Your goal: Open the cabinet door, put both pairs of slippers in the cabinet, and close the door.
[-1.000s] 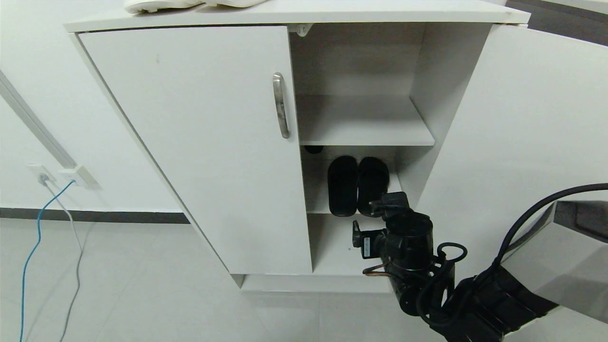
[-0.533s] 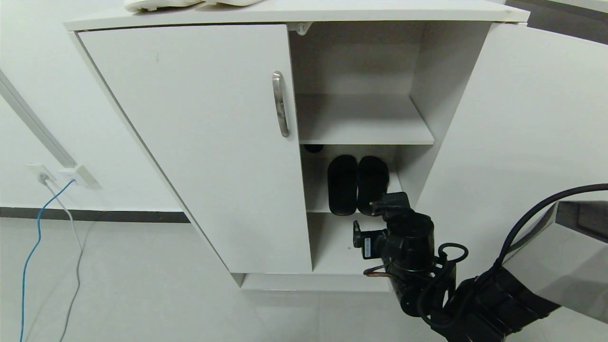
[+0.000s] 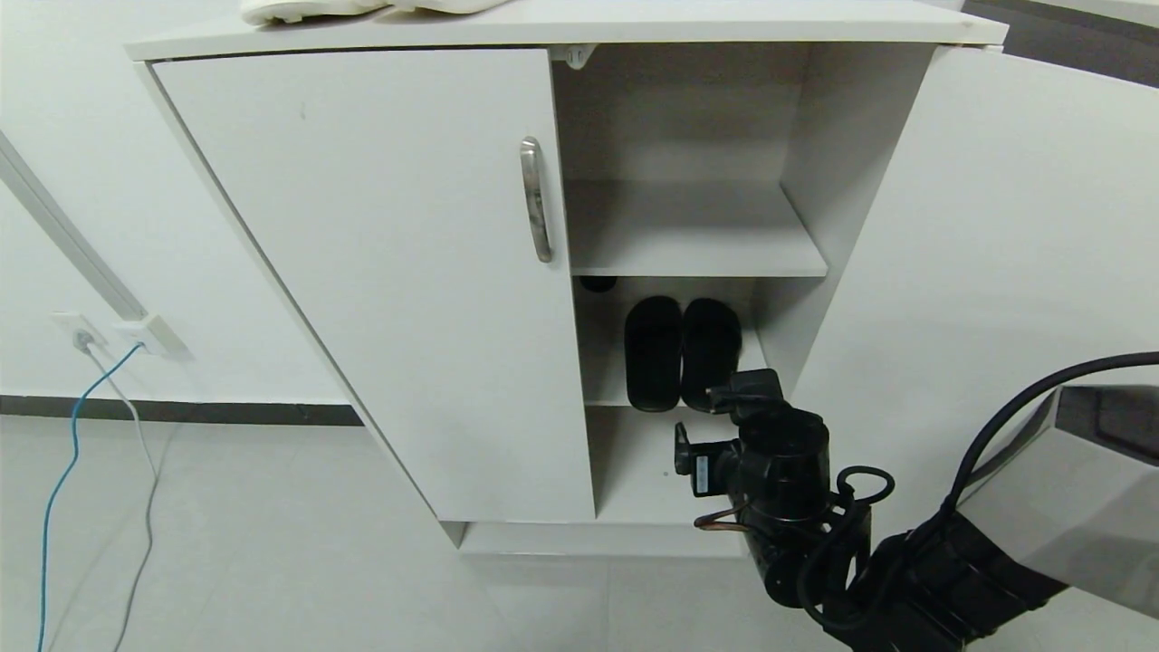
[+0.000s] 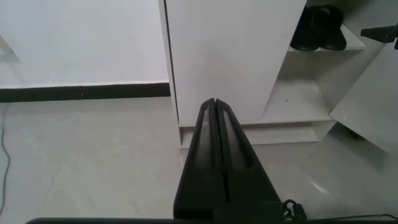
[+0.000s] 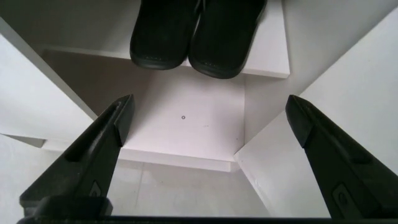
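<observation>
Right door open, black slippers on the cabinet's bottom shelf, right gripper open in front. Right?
Not quite. The black slippers sit on the middle shelf, not the bottom one; the head view shows it. The right door is open, the right gripper open in front.

Look to your left: two wall sockets point(image 3: 109, 333) sit low on the white wall. A blue cable point(image 3: 74, 426) and a grey cable point(image 3: 148, 507) hang from them to the tiled floor point(image 3: 272, 561). A dark skirting strip point(image 3: 181, 413) runs along the foot of the wall.

Black slippers point(image 3: 681, 355) are placed side by side, touching, at the front edge of the middle shelf point(image 3: 599, 376). Pale slippers point(image 3: 299, 9) are laid on the cabinet top point(image 3: 679, 23).
</observation>
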